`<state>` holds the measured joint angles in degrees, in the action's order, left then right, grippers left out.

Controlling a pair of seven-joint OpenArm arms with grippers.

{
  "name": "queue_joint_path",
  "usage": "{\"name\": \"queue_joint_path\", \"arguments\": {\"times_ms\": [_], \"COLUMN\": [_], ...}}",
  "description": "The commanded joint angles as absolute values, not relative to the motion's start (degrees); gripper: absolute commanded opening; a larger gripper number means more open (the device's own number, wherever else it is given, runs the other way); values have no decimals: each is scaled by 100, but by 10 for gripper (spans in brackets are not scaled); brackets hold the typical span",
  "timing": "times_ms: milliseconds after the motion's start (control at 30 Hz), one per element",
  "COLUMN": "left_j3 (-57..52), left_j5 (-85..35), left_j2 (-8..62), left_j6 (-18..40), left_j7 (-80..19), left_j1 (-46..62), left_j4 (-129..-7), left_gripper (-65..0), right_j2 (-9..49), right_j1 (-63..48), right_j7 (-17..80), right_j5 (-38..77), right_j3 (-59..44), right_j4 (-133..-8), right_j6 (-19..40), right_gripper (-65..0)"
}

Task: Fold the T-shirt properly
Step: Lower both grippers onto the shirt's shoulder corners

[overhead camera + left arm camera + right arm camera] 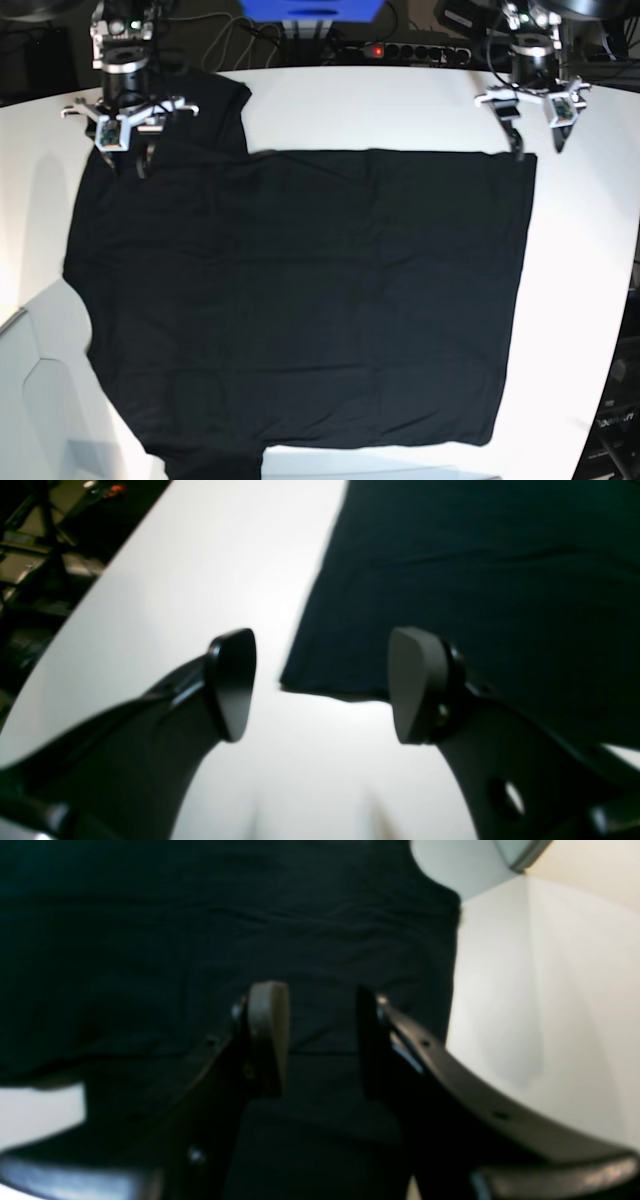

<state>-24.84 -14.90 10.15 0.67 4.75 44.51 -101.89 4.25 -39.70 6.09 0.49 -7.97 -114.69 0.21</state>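
L gripper & R gripper both hang w/ jaws apart.

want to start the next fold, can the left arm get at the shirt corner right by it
Probably yes. The left gripper is open, empty, and hangs well above the T-shirt corner, which lies flat on the white table. Nothing stands between them.

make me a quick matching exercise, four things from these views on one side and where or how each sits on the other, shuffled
Things:
1. T-shirt
2. left end effector
3. right end effector
4. table

Places or states:
A. white, bare at its far edge
B. open over the cloth's corner
C. black, spread flat
D. open over black cloth near a sleeve

Pairs: 1-C, 2-B, 3-D, 4-A
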Motion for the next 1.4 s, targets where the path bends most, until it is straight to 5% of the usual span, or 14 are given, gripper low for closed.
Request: {"name": "queue_joint_path", "arguments": {"times_ms": [0,200,467,833,1167,1367], "left_j3": [-2598,-2967,-3187,-2976,-2756,-2765], "left_j5": [-1508,-1516,-1516,-1473,-1499,-1508], "left_j2": [1051,1068,1024,1059,1051,1068], "left_j6": [31,101,1182,1226,1226,1226], "left_j7": [602,602,602,593,593,593], "left_j1": [4409,3829,3064,2800,2826,2835], "left_j4": [-10114,-9226,-8374,-7916,-7908,-7908], "left_gripper": [-247,-247,-251,-253,-374,-554], "right_j2": [453,453,453,453,444,295], "right_j1": [-4022,-4022,-4040,-4048,-4057,-4031], "right_j7": [514,505,505,505,505,505], "right_j5": [66,66,66,66,66,57], "right_j3": [-927,-1244,-1323,-1323,-1332,-1710], "right_j4": [-11556,-11503,-11389,-11389,-11389,-11389], "right_j6": [31,31,31,31,31,31], "right_gripper": [-413,-412,-412,-412,-412,-409]}}
